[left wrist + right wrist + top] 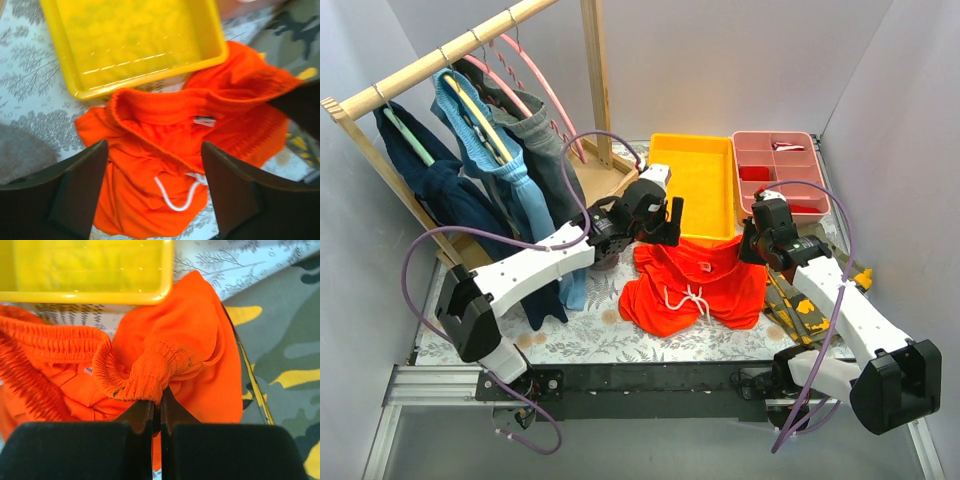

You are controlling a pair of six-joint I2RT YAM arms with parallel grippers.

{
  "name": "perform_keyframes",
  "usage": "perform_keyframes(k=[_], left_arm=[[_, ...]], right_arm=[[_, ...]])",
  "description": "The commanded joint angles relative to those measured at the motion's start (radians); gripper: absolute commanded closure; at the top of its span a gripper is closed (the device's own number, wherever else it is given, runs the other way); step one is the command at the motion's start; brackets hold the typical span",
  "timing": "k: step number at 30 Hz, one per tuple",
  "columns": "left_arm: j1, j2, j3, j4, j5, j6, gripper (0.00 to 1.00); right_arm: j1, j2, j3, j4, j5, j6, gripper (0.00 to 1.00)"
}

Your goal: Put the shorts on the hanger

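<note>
Orange shorts (695,285) pinched at waistband by right pincer (160,402); left pincer (154,150) gapes, apparently just above.

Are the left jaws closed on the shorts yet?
No, the left gripper holds its jaws wide apart over the shorts, nothing pinched between them.

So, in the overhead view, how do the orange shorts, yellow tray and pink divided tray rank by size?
Largest: orange shorts.
Then yellow tray and pink divided tray, which look nearly alike; yellow maybe slightly bigger.
</note>
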Motion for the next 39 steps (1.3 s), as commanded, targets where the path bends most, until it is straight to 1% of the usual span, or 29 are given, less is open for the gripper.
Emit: perform_keyframes(k=[1, 3, 4, 7, 8, 10, 11, 12, 14, 15, 18, 22, 25, 31, 35, 39], left_arm=[[-0.004, -0.14, 0.182, -0.012, 0.074, 0.037, 0.21], [-0.004, -0.163, 0.248, -0.041, 0.099, 0.046, 0.2], [-0.004, -0.169, 0.326, -0.055, 0.088, 0.049, 0.2], [-0.003, -0.154, 0.472, -0.116, -0.031, 0.08, 0.19], [0.007, -0.125, 0.574, -0.131, -0.121, 0.099, 0.19], [0.048, -0.08, 0.688, -0.199, -0.161, 0.098, 0.19], [0.119, -0.028, 0.799, -0.231, -0.155, 0.089, 0.19], [0.152, -0.001, 0.855, -0.284, -0.136, 0.077, 0.19], [0.212, 0.029, 0.923, -0.311, -0.133, 0.078, 0.18], [0.224, 0.035, 0.946, -0.305, -0.13, 0.084, 0.18], [0.266, 0.008, 0.922, -0.254, -0.139, 0.094, 0.18], [0.329, 0.0, 0.935, -0.249, -0.167, 0.1, 0.17], [0.356, 0.016, 0.948, -0.26, -0.168, 0.1, 0.17], [0.375, 0.018, 0.917, -0.25, -0.219, 0.106, 0.18], [0.385, 0.041, 0.926, -0.243, -0.25, 0.123, 0.18], [0.392, 0.069, 0.922, -0.23, -0.314, 0.149, 0.2]], right_arm=[[-0.002, -0.033, 0.026, 0.092, -0.072, -0.013, 0.99], [-0.002, -0.036, 0.021, 0.097, -0.075, -0.015, 0.99], [-0.002, -0.039, 0.021, 0.099, -0.075, -0.018, 0.99], [-0.002, -0.039, 0.017, 0.108, -0.084, -0.021, 0.99], [-0.002, -0.038, 0.017, 0.109, -0.087, -0.022, 0.99], [-0.002, -0.032, 0.014, 0.12, -0.098, -0.026, 0.99], [-0.003, -0.028, 0.014, 0.122, -0.102, -0.024, 0.99], [-0.003, -0.024, 0.011, 0.125, -0.107, -0.026, 0.99], [-0.005, -0.018, 0.009, 0.131, -0.115, -0.027, 0.99], [-0.003, -0.013, 0.009, 0.132, -0.118, -0.027, 0.99], [-0.003, -0.009, 0.006, 0.135, -0.124, -0.029, 0.99], [-0.003, -0.012, -0.005, 0.146, -0.138, -0.03, 0.99], [-0.003, -0.012, -0.008, 0.152, -0.147, -0.026, 0.99], [-0.005, 0.004, -0.014, 0.169, -0.177, -0.022, 0.99], [-0.003, 0.008, -0.02, 0.177, -0.191, -0.015, 0.99], [-0.003, 0.01, -0.026, 0.184, -0.191, -0.013, 0.99]])
